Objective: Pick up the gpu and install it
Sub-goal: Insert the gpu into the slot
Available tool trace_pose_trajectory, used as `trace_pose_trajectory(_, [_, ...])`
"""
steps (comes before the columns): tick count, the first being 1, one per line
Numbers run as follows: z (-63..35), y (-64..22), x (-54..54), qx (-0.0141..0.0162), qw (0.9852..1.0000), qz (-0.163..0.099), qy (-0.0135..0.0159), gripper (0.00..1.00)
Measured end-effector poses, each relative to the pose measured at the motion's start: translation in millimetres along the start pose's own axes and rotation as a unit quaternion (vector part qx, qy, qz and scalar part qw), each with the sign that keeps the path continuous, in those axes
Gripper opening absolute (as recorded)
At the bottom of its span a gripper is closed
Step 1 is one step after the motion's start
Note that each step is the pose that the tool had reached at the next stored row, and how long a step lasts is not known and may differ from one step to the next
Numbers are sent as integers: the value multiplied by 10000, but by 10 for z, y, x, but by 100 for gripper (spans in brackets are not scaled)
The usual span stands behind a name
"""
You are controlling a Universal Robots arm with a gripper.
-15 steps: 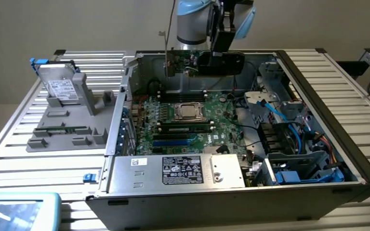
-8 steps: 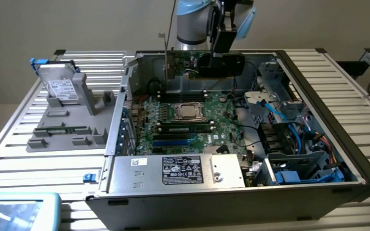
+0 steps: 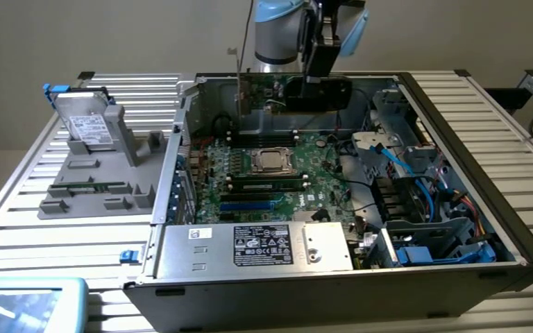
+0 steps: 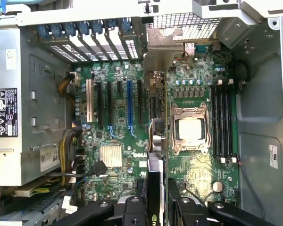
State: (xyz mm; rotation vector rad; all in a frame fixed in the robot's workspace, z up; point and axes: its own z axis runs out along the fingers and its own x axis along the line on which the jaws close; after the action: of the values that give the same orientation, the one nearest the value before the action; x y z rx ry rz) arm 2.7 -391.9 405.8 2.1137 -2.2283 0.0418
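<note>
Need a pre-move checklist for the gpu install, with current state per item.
1. gpu held in gripper: ok, clamped edge-on between the fingers.
2. gpu above motherboard, inside the case: ok.
3. gpu parallel to the blue slot: ok.
4. Which slot lies under it: cannot tell, the card hides it.
5. gpu seated: not ok, it looks clear of the board.
6. Yellow-black cables apart from the card: ok, beside the power supply.
</note>
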Motion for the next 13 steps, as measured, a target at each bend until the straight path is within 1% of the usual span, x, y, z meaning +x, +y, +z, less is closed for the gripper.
trace_pose_trajectory(1, [6, 13, 3, 5, 10000, 0, 0, 28])
trace_pose_trajectory(2, [11, 30, 7, 17, 10000, 0, 0, 28])
trace_pose_trajectory(9, [75, 183, 74, 129, 9999, 7, -7, 28])
trace_pose_trajectory(10, [88, 209, 85, 138, 9999, 8, -9, 28])
trace_pose_trajectory(13, [120, 275, 117, 139, 9999, 8, -12, 28])
